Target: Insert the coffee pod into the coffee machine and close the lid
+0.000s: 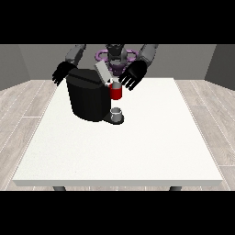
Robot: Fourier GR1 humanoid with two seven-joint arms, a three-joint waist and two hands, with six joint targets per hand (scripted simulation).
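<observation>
At the view's right, the fingers point(126, 84) of the hand at the view's right point(133, 74) are spread and fairly straight, grasping nothing; their tips hang just above and beside the red section at the front of the coffee machine point(87, 97). Whether they touch it cannot be told. The hand at the view's left point(63, 72) likewise shows splayed, open fingers and hovers near the machine's upper rear corner. The machine's grey lid point(102, 72) stands tilted upward, open, between the two hands. The coffee pod can be made out separately. A small grey cup point(117, 112) sits on the machine's base beneath the red section. The machine stands on the white table point(137, 151), towards its far side.
</observation>
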